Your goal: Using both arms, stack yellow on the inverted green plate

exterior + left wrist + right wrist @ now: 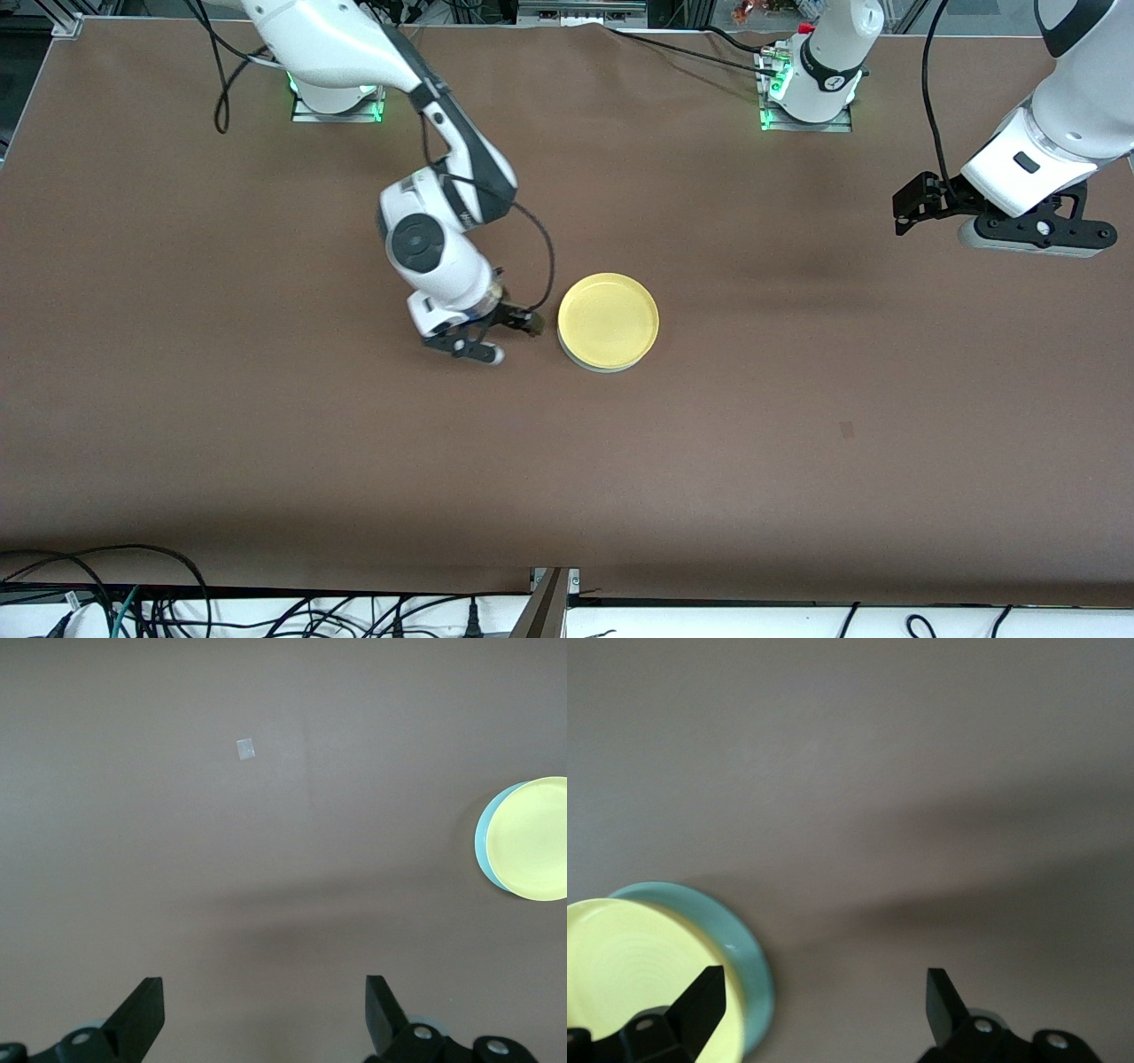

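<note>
The yellow plate [609, 319] lies on top of the pale green plate [602, 369] in the middle of the table; only a thin edge of the green one shows under it. My right gripper [512, 339] is open and empty, low beside the stack on the right arm's side. In the right wrist view the gripper [824, 1001] has the yellow plate [629, 966] and the green rim [744, 948] by one finger. My left gripper [902, 214] is open and empty, raised over the left arm's end of the table. Its wrist view [266, 1010] shows the yellow plate [532, 840] and the green edge [483, 837] far off.
The brown table top [266, 443] is bare around the stack. A small pale patch of tape [847, 430] lies on it nearer the front camera, toward the left arm's end; it also shows in the left wrist view [246, 749]. Cables run along the front edge.
</note>
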